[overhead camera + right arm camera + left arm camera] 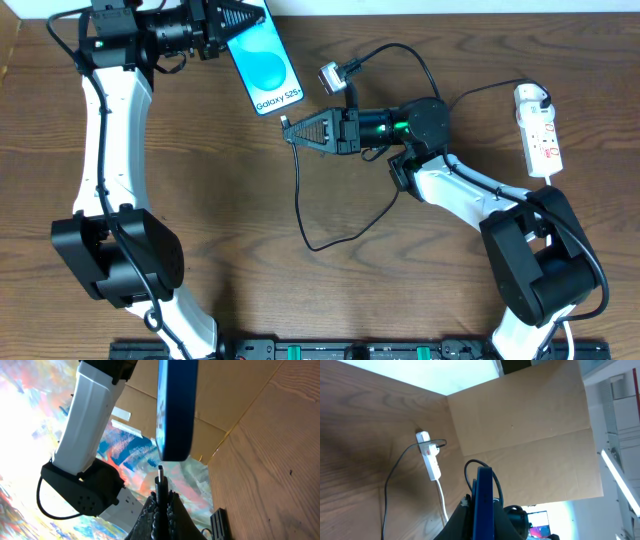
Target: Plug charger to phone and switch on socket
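Note:
My left gripper [238, 22] is shut on the phone [263, 58] and holds it at the table's back, blue screen up. In the left wrist view the phone [483, 505] shows edge-on between the fingers. My right gripper [298, 130] is shut on the charger's connector tip [285, 124], just below the phone's lower end. In the right wrist view the tip [160, 473] points at the phone's end [175, 415] with a small gap between them. The black cable [301, 205] loops over the table. The white socket strip [541, 130] lies at the right with a plug [532, 98] in it.
The strip also shows in the left wrist view [431, 458], with its white cord and the black cable [394, 476] beside it. A cardboard wall [520, 415] stands at each side of the table. A small black block [218, 522] lies at the table's front edge.

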You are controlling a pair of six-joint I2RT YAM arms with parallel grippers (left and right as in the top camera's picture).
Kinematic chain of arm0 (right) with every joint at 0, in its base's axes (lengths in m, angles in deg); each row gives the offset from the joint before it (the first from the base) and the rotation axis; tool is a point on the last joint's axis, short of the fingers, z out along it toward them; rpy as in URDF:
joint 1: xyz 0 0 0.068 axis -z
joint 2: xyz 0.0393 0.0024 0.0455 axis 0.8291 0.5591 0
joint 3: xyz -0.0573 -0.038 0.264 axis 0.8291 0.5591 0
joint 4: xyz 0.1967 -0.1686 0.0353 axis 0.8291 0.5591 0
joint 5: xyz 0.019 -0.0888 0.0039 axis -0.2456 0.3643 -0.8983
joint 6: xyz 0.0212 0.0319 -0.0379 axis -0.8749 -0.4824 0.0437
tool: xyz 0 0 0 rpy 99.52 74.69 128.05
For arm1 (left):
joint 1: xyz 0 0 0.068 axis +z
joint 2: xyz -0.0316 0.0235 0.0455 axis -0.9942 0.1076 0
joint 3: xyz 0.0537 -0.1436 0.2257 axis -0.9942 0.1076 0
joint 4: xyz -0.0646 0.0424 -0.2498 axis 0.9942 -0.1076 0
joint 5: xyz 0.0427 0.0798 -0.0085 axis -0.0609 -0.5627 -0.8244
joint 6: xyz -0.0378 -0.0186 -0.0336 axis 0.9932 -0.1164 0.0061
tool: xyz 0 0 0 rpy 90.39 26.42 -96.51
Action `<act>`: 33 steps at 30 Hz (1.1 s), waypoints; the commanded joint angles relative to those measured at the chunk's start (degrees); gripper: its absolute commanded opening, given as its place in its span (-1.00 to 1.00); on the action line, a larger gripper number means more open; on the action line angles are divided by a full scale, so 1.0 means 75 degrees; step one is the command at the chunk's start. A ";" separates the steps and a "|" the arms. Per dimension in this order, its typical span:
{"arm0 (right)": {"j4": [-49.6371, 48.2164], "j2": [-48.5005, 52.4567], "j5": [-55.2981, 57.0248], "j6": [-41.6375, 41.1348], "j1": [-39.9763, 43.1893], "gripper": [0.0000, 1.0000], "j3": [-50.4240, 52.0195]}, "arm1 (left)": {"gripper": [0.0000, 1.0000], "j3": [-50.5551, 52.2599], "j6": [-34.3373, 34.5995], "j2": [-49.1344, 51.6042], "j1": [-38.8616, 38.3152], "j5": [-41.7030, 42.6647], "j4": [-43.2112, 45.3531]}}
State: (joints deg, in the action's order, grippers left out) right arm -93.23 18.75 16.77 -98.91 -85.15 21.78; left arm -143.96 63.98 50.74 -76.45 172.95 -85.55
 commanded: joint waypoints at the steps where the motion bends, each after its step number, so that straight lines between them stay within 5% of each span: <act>1: -0.0029 0.0015 -0.0017 0.0125 0.0047 -0.98 -0.0023 | -0.85 0.0006 -0.0082 -0.0099 -0.0012 0.0312 -0.0015; 33: 0.0067 0.0015 -0.0015 0.0181 0.0047 -0.98 -0.0023 | -0.85 0.0006 -0.0723 -0.0099 -0.0012 0.0259 -0.0898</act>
State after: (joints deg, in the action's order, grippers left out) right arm -92.66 18.75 16.73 -98.87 -85.15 21.78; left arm -143.94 59.00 50.74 -76.45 173.06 -92.35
